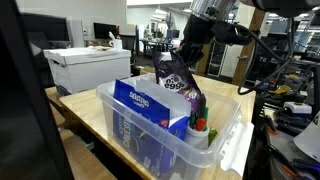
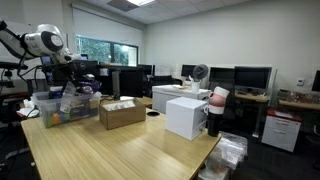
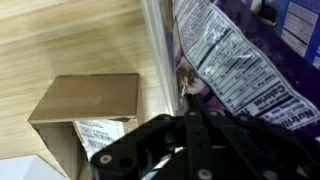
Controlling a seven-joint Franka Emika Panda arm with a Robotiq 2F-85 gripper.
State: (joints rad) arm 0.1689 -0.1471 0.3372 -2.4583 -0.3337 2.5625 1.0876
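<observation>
the purple bag [image 1: 180, 85] stands upright in the clear bin [image 1: 228, 132], its top above the rim, pinched at the upper edge by the end effector [image 1: 183, 55], whose fingers are closed narrow on it. in the wrist view the bag [image 3: 225, 50] shows its white nutrition panel just past the bin wall [image 3: 160, 50]. a blue box [image 1: 140, 100] lies beside the bag inside the bin. the bin sits on the wooden bench [image 1: 85, 112]. in an exterior view, a cardboard box [image 2: 122, 112] stands on the bench near the bin [image 2: 62, 112].
</observation>
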